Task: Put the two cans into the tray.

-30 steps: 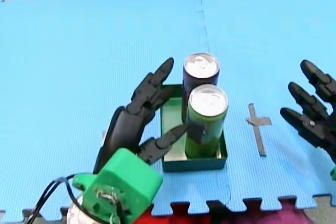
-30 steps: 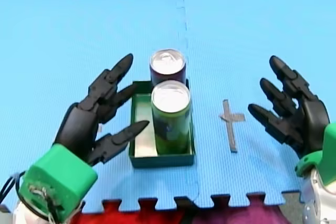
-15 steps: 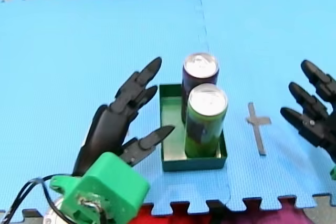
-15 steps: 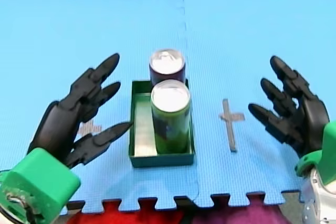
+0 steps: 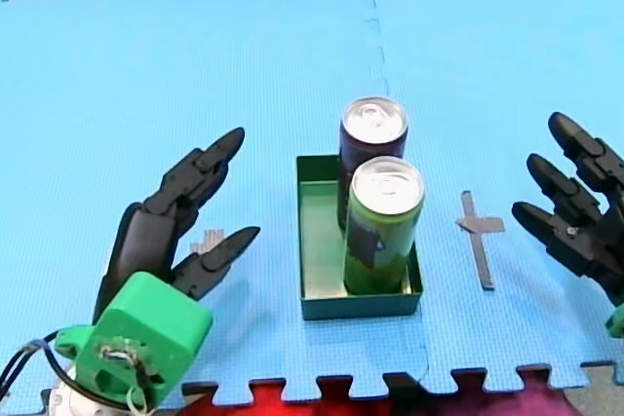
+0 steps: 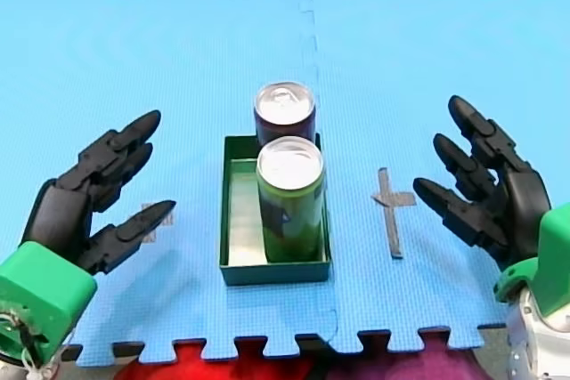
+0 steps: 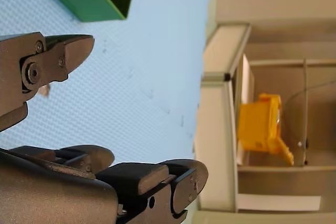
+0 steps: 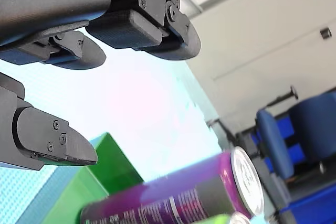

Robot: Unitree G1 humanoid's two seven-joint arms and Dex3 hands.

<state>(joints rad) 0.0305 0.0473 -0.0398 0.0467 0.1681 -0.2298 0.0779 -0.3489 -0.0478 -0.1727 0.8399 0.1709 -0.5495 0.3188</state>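
Green metal is showing where the green can [image 5: 382, 226] is standing upright in the near end of the tray [image 6: 230, 220], its silver top facing up. Right behind it the purple can [image 5: 371, 138] is standing upright too, at the tray's far end, close enough that the two look to be touching; the green can is hiding its base, though its side is dropping below the far rim as if inside. The tray itself is sitting on the blue foam mat [image 5: 146, 75], beside the seam between two tiles. My left hand [image 6: 89, 198] is hovering over the mat to the left of the tray, apart from it, holding nothing, fingers uncurled, with a small grey tape mark [image 5: 208, 241] lying beneath it. My right hand [image 6: 485, 193] is hovering to the right, likewise holding nothing and uncurled, and a grey tape cross [image 6: 390, 211] is lying on the mat between it and the tray. In the second wrist view a set of my black fingers [image 8: 142, 30] is hanging near the purple can without touching it, a green wall of the tray below and a blue chair [image 8: 294, 135] beyond. In the first wrist view a yellow object [image 7: 262, 127] is sitting on a shelf past the mat's edge.
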